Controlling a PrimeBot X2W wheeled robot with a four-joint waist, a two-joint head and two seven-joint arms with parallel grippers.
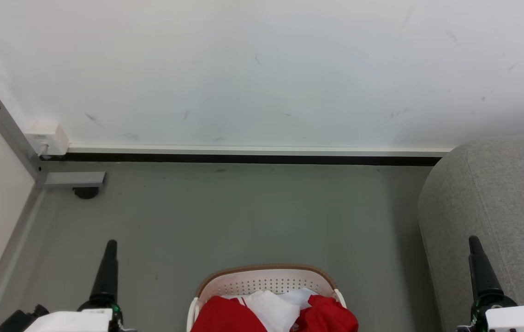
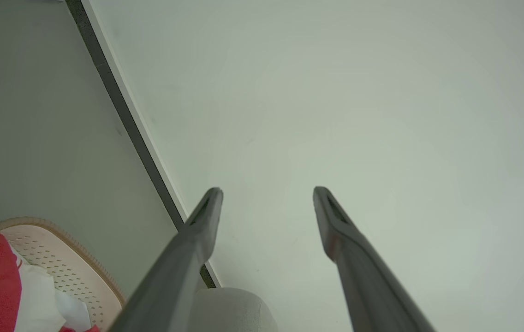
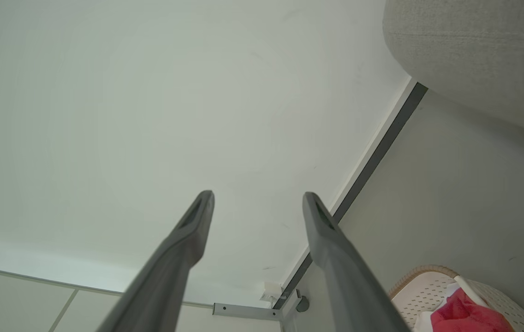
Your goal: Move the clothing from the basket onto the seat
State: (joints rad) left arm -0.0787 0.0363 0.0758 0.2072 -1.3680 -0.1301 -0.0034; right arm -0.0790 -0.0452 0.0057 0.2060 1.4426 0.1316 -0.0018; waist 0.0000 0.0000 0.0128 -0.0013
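Left gripper (image 2: 267, 191): jaws spread wide, empty, touching nothing. In its wrist view both fingers point at the white wall (image 1: 262, 69).

Right gripper (image 3: 257, 195): same state, jaws wide, empty. It points at the wall just beside the dark skirting strip (image 1: 253, 159).

In your head view each gripper sits at a bottom corner. The left one is over the grey floor (image 1: 243, 216), the right one in front of the sofa (image 1: 497, 207). Both are well apart from the basket (image 1: 266, 268).

Basket: cream, perforated wall, brown rim. It's on the floor at bottom centre, between the two grippers. The frame edge cuts off its near half.

The clothing (image 1: 271, 311) is all in the basket. You've got a red garment with white panels (image 1: 225, 318) on the left and middle. A plain red garment (image 1: 329, 317) is bunched on the right, touching it. The basket's far wall shows bare behind the pile.

Sofa: light grey woven fabric with a rounded edge, on the robot's right, back against the wall. It's near the basket but apart from it, with a strip of floor between. The part you can see is bare fabric.

Far left corner: a grey metal post (image 1: 8, 129) with a white box (image 1: 47, 137) at its foot.
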